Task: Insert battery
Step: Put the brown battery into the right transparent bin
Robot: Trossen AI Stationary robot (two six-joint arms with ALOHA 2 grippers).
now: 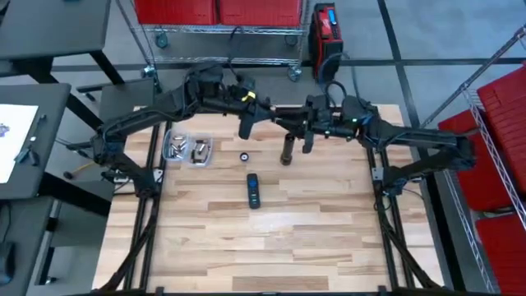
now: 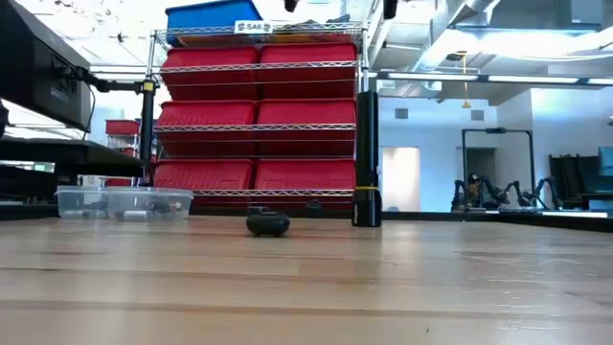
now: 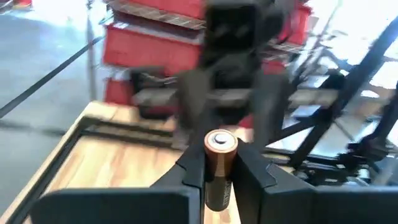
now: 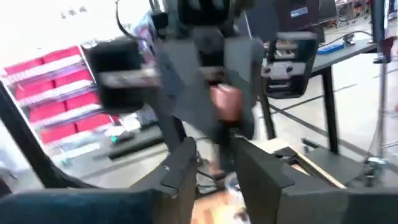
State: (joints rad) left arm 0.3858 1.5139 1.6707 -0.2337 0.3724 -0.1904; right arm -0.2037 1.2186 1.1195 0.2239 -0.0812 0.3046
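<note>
A copper battery (image 3: 220, 167) is being clamped by the left gripper (image 3: 219, 177) above the table's (image 1: 271, 238) far edge. The right gripper's (image 4: 211, 163) narrowly parted jaws are holding nothing. Metal parts are being held in a clear tray (image 1: 188, 147). "SA6" is being shown on a shelf label (image 2: 255, 27).

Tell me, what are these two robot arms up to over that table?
They are putting a battery into a flashlight. The left hand grips a copper-coloured battery between its fingers, raised above the far side of the wooden table. The right hand faces it close by, also in the air. A black flashlight stands upright on the table below them, its small cap lying nearby. A dark handheld device lies flat at the table's middle, and a clear tray of batteries sits to the left.
</note>
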